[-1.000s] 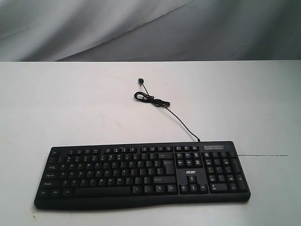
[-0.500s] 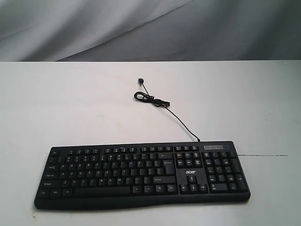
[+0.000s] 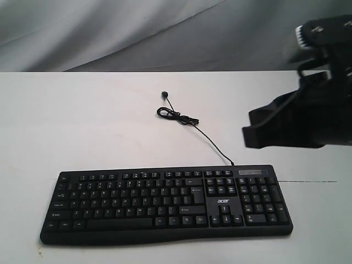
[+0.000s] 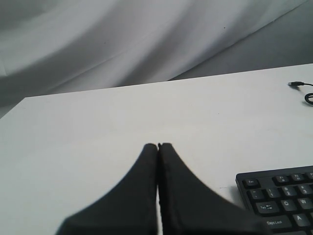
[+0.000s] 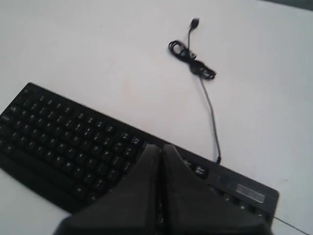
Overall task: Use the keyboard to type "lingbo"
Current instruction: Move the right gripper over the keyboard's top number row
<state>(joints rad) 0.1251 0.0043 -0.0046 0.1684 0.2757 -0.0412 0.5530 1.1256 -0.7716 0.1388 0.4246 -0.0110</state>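
Observation:
The black keyboard [image 3: 165,204] with white legends and an "acer" logo lies near the table's front edge; part of it also shows as keyboard [image 5: 73,147] and keyboard [image 4: 279,196]. Its thin cable [image 3: 192,124] curls toward the back, ending in a plug [image 3: 164,95]. My right gripper [image 3: 250,136] hangs shut in the air above the keyboard's right end, holding nothing. In the right wrist view the right gripper [image 5: 160,147] points over the keys right of the main block. My left gripper [image 4: 158,145] is shut and empty over bare table left of the keyboard, outside the exterior view.
The white table [image 3: 82,126] stretches behind and left of the keyboard. A grey cloth backdrop [image 3: 137,33] hangs behind the table's far edge. A thin dark line [image 3: 313,181] runs across the table right of the keyboard.
The right arm has come into the exterior view from the right, above the keyboard's right end. The keyboard and cable have not moved.

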